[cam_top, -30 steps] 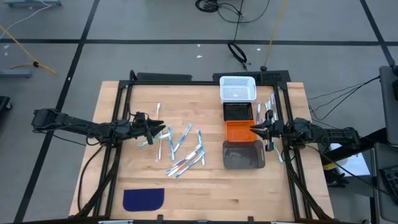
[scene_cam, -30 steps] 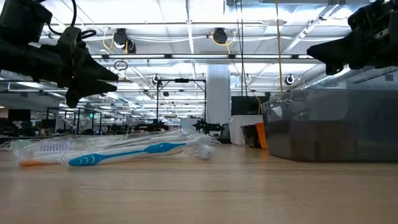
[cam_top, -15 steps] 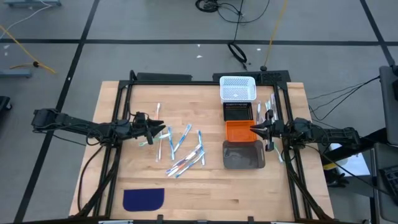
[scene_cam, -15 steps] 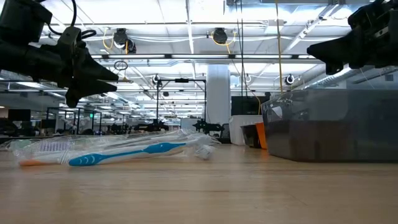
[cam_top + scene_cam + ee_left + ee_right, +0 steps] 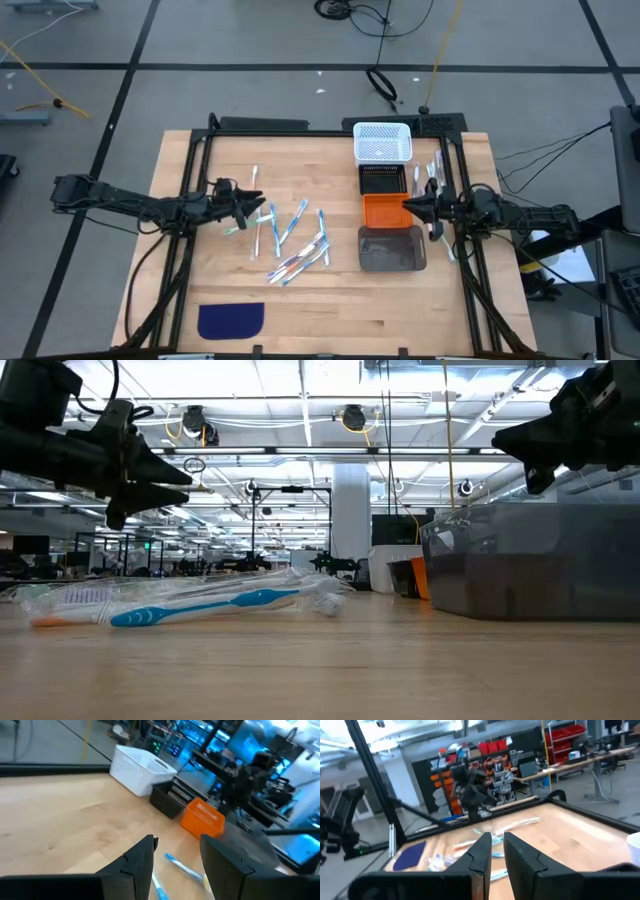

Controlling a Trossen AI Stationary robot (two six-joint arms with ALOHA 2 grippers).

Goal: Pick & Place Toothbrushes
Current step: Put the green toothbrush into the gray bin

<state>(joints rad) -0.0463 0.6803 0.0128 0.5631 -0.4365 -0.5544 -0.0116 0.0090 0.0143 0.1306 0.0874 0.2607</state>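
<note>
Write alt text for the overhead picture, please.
Seen from above, toothbrushes lie scattered mid-table between two dark arms; the left gripper is open beside them, and the right gripper hangs over four bins.

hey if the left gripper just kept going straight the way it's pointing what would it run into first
Probably the scattered toothbrushes just ahead of the left gripper; farther on sits the orange bin. It hovers above the table, so it might pass over them.

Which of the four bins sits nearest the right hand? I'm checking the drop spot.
The orange plastic bin: the right hand hovers at its edge, while the white basket, black bin and grey bin lie farther off.
</note>
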